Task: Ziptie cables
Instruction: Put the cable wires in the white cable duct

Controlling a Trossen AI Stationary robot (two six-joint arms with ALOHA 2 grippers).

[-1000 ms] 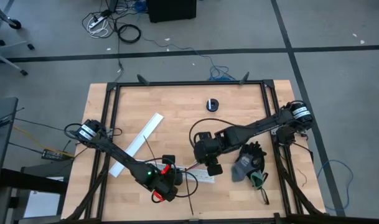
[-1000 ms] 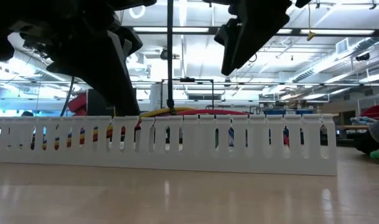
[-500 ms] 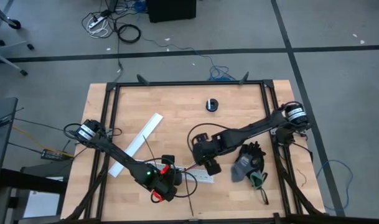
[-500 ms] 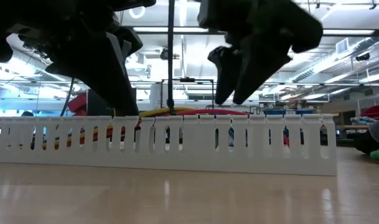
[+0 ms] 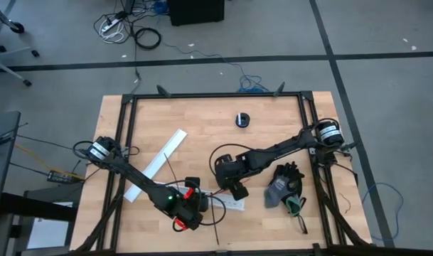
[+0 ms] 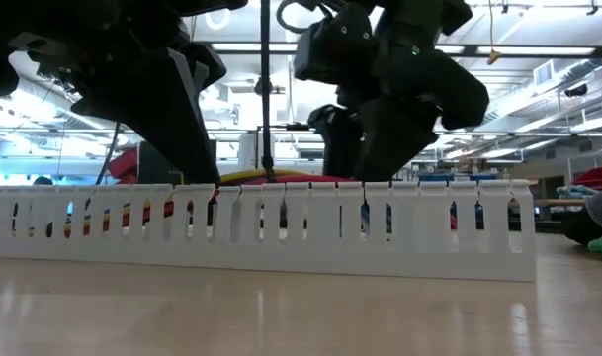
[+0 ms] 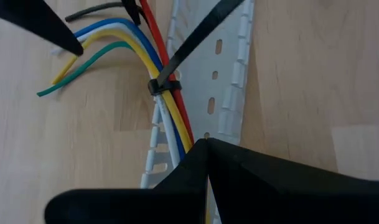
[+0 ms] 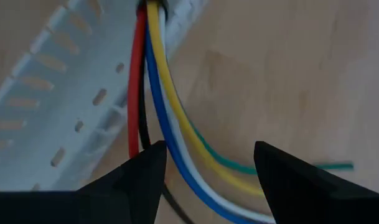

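Observation:
The cables (image 7: 170, 115), red, yellow, blue, white, green and black wires, lie over a short white slotted channel (image 7: 229, 74). A black ziptie (image 7: 163, 86) is looped around them, its tail (image 7: 201, 28) slanting away. My left gripper (image 5: 200, 200) is shut on the bundle close to the ziptie. My right gripper (image 5: 235, 190) hangs open just beyond it. In the right wrist view its fingers (image 8: 145, 171) stand on either side of the yellow, blue and white wires (image 8: 170, 134); whether they touch the wires, I cannot tell. My left gripper pinches the cable bundle (image 7: 186, 138) between its two fingers, a short way along from the ziptie loop. The fingers slant down from above and from the table's left. The bundle lies on the white channel, and the wires' free ends fan out beyond the ziptie.
A long white slotted channel (image 5: 156, 165) lies slanted at the table's left. A small black round thing (image 5: 242, 119) sits toward the far edge. Dark and grey gloves (image 5: 284, 186) lie at the right. In the low view a white channel (image 6: 261, 227) stands across the foreground.
My right gripper has come down and a little toward the table's left, ending low over the cables beside my left gripper. The cables and the ziptie have stayed where they were.

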